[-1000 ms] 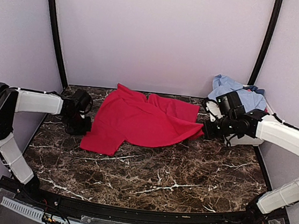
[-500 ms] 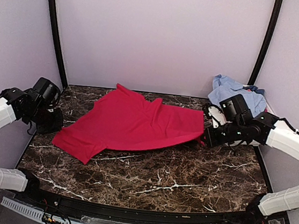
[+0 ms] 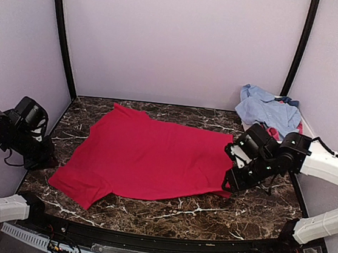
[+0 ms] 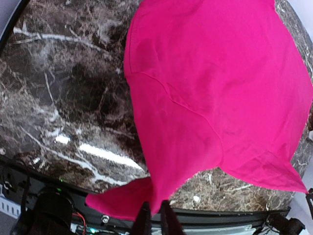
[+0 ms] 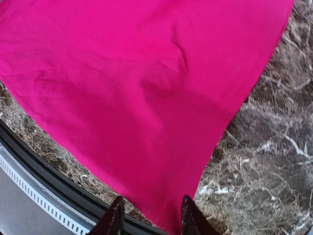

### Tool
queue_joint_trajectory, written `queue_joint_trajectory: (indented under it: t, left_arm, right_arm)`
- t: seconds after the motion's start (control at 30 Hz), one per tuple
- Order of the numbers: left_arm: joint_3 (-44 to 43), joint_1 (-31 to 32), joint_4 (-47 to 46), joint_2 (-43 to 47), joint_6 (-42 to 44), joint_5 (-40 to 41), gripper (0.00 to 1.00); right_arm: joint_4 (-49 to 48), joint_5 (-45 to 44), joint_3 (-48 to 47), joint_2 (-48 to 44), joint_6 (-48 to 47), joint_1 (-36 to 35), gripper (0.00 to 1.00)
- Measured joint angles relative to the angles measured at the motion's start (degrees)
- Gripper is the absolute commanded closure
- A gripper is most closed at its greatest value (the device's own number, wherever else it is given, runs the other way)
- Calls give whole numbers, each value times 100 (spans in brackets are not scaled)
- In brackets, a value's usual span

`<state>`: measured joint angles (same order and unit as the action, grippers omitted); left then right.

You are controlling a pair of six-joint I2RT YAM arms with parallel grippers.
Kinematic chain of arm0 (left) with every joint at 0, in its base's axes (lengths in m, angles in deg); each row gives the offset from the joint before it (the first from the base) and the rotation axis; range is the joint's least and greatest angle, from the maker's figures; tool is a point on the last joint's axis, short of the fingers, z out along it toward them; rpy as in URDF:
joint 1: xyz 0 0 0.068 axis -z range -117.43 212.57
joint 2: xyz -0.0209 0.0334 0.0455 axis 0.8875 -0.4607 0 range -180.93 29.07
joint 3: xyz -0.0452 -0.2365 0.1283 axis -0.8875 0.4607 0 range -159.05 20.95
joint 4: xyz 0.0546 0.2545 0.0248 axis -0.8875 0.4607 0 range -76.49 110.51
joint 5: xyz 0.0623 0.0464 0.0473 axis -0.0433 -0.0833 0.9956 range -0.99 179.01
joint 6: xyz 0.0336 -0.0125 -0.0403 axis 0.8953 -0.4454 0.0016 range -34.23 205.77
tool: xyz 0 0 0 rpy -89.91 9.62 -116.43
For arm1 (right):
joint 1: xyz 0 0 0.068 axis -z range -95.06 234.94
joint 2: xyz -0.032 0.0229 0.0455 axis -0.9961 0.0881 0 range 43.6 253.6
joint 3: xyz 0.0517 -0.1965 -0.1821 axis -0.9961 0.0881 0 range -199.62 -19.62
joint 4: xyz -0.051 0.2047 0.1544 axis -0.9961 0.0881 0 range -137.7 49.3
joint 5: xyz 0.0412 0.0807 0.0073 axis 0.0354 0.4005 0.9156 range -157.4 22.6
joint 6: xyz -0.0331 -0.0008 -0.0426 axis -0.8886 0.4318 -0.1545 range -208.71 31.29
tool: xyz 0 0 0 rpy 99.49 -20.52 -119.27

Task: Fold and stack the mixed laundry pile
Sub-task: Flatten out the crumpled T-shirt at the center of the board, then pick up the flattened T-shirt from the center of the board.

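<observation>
Red short-sleeved cloth shirt (image 3: pixel 147 157), spread out over dark veined marble tabletop (image 3: pixel 208 213); left gripper (image 4: pixel 155 215) opening at its edge; right gripper (image 5: pixel 150 215) parted astride its hem.

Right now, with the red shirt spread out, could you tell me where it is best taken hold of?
Probably its near right corner, pinched from the right: the red shirt is spread out, and there its edges meet in a free point.

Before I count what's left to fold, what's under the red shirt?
The red shirt is spread over the marble table, which shows around its edges; anything beneath is covered.
</observation>
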<state>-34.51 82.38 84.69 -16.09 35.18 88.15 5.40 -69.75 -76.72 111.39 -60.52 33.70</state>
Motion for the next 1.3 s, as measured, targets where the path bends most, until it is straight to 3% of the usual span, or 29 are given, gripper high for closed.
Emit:
queue_joint_trajectory:
  t: [0.03, 0.07, 0.13, 0.27, 0.5, 0.63, 0.93, 1.2, 1.3]
  left_arm:
    - [0, 0, 92, 50, -28, -109, 72]
    - [7, 0, 173, 96, -57, -205, 53]
    - [9, 2, 308, 184, -70, -289, 41]
    - [-162, 0, 643, 240, -109, -249, 38]
    - [-581, 0, 232, -426, 186, 96, 36]
    - [-852, -9, -782, -1451, 645, 160, 26]
    - [-2651, -199, -3029, -4590, 1998, 177, 29]
    - [-2850, -616, -3805, -6100, 2494, -160, 31]
    - [-3329, -761, -3899, -6592, 2614, -221, 33]
  right_arm:
    - [111, 2, -20, 2, 94, -22, 34]
    - [258, -2, -42, 4, 101, -63, 30]
    - [507, -2, -107, 2, 236, -203, 21]
    - [960, 17, -332, -195, 417, -501, 6]
    - [859, -170, -566, -662, 210, -190, 3]
    - [22, -94, -584, 332, -297, 382, 3]
    - [-1565, 426, -1338, 2382, -1399, 1755, 4]
    - [-2184, 667, -2013, 3657, -1816, 2168, 5]
    - [-2247, 691, -2334, 4116, -1899, 2243, 5]
